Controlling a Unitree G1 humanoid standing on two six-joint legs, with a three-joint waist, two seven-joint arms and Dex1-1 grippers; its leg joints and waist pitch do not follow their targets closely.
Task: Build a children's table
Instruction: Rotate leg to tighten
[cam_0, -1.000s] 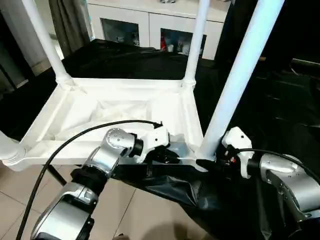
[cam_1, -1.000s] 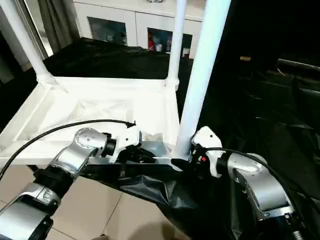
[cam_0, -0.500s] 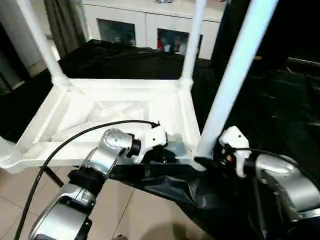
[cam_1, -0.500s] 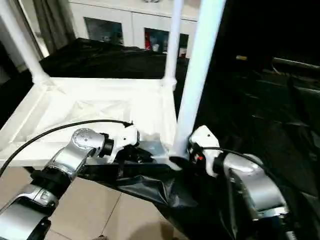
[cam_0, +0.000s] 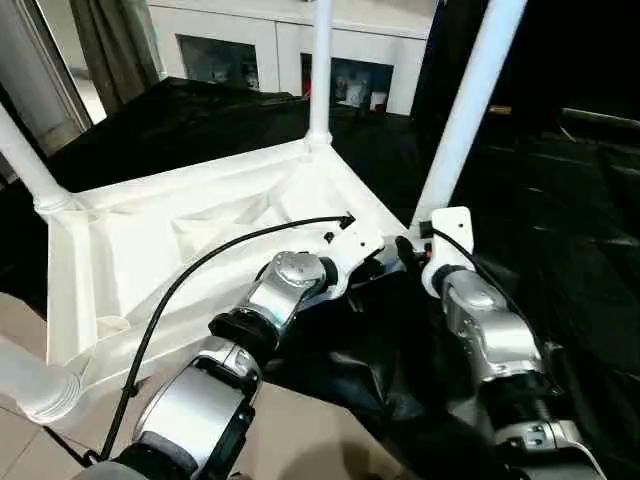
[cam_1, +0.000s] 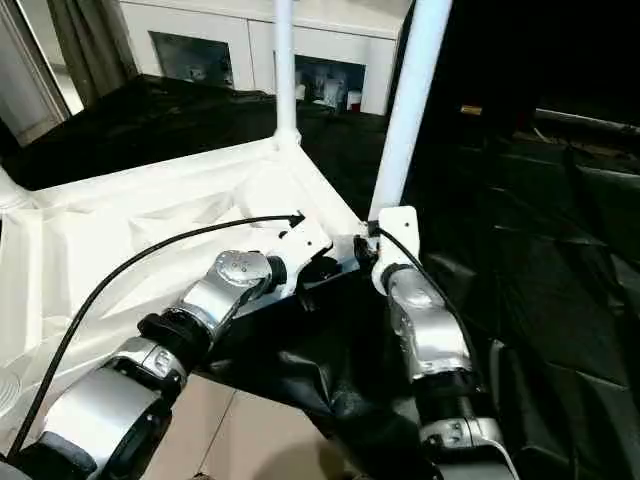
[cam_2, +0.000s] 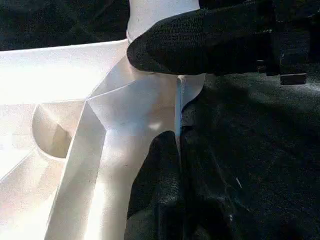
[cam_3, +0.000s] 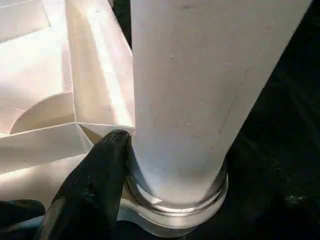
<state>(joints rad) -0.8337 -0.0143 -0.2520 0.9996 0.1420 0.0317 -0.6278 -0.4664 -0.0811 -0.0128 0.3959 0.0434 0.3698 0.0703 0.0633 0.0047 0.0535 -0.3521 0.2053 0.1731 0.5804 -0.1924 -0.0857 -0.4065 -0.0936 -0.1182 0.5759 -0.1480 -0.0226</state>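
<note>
- Left pincer (cam_2: 167, 150) is clamped on the tabletop (cam_0: 130, 250) rim; hold it firm.
- Right pincer (cam_3: 120, 165) grips the leg (cam_3: 200, 90) base just above its socket; twist the leg to screw it in.

Desk (cam_0: 560, 200) under crinkled black sheet (cam_0: 350, 350), spans frame centre to right edge. Upturned white tabletop (cam_0: 150, 250) lies directly on sheet, left of centre. Tiled floor (cam_0: 300, 440) at lower left.
</note>
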